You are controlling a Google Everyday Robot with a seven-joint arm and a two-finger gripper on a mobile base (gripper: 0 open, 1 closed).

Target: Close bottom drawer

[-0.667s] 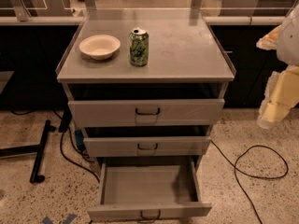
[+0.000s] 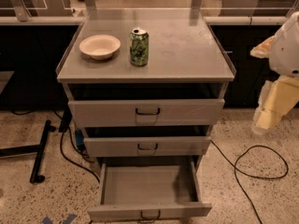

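Note:
The grey metal cabinet (image 2: 187,55) has three drawers. The bottom drawer (image 2: 147,185) is pulled far out toward me, and its wide, shallow tray is empty. Its slim front panel carries a small dark wire handle (image 2: 150,215) at the lower edge of the view. The middle drawer (image 2: 147,146) and the top drawer (image 2: 147,112) are each open a little. My gripper (image 2: 262,124), on a cream arm, hangs at the right edge. It is level with the cabinet top and the top drawer, well clear of the cabinet and above and right of the bottom drawer.
A white bowl (image 2: 99,46) and a green can (image 2: 138,46) stand on the cabinet top. A black cable (image 2: 261,160) loops on the speckled floor to the right. More cables (image 2: 70,148) and a black stand foot (image 2: 39,153) lie to the left. Dark counters run behind.
The arm at the right edge has sunk slightly down and to the left. The drawers have not moved.

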